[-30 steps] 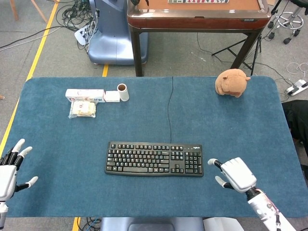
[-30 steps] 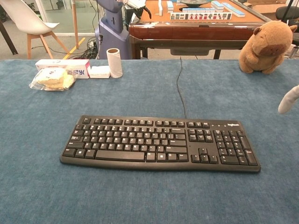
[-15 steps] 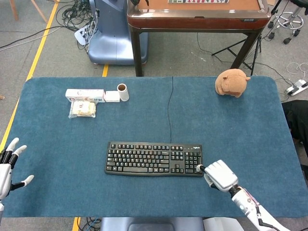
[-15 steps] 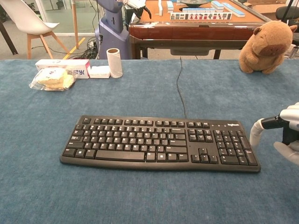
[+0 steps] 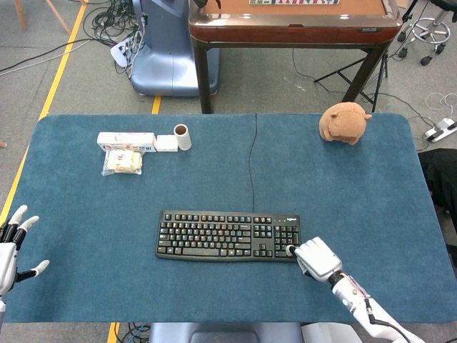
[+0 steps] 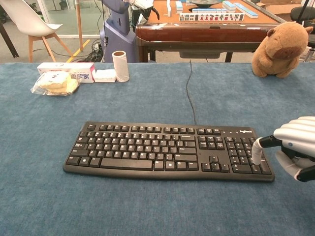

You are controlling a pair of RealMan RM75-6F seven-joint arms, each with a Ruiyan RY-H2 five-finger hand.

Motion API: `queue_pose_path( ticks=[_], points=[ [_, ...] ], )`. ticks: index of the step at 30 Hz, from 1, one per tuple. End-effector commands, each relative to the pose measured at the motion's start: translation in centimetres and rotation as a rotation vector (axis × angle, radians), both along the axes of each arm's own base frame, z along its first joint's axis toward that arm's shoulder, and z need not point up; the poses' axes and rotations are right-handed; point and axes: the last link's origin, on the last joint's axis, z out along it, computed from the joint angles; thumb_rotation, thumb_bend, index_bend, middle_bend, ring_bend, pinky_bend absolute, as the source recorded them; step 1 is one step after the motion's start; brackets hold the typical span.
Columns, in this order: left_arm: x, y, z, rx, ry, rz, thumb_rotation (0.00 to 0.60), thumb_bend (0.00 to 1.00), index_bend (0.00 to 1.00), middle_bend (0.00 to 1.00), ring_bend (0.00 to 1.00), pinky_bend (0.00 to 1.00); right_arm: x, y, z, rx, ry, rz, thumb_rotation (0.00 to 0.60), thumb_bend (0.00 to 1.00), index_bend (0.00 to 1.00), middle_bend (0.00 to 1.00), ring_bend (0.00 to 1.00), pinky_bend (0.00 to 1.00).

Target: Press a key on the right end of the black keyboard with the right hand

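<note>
I have my right hand (image 6: 295, 147) at the right end of the black keyboard (image 6: 167, 150), which lies mid-table; one fingertip (image 6: 256, 156) is extended onto the numpad's outer column, the other fingers curled, gripping nothing. I'd press straight down, lightly. My left hand (image 5: 11, 246) hovers spread apart over the blue felt table (image 5: 357, 186), a capybara plush (image 5: 344, 123) on its far side
</note>
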Motion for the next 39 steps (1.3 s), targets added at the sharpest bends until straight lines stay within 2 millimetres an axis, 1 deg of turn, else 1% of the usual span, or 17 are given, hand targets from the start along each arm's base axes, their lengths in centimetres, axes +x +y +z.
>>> queue_pose_path(
  ticks=[1, 8, 24, 39],
  points=[
    [0.0, 0.0, 0.0, 0.001, -0.003, 0.001, 0.600, 0.08, 0.19, 0.02, 0.08, 0.21, 0.1, -0.1, -0.2, 0.001, 0.002, 0.002, 0.600, 1.00, 0.38, 1.00, 1.00, 1.00],
    [-0.1, 0.0, 0.2, 0.004, -0.001, 0.001, 0.600, 0.08, 0.19, 0.02, 0.08, 0.21, 0.2, -0.5, -0.7, 0.005, 0.012, 0.002, 0.600, 1.00, 0.38, 1.00, 1.00, 1.00],
    [-0.3, 0.0, 0.4, 0.009, 0.007, 0.014, 0.600, 0.08, 0.19, 0.02, 0.08, 0.21, 1.1, -0.9, -2.0, 0.026, 0.027, 0.029, 0.600, 1.00, 0.38, 1.00, 1.00, 1.00],
    [-0.6, 0.0, 0.5, 0.000, 0.029, 0.025, 0.600, 0.08, 0.19, 0.02, 0.08, 0.21, 0.8, -1.0, -2.5, 0.041, 0.064, 0.004, 0.600, 1.00, 0.38, 1.00, 1.00, 1.00]
  ],
)
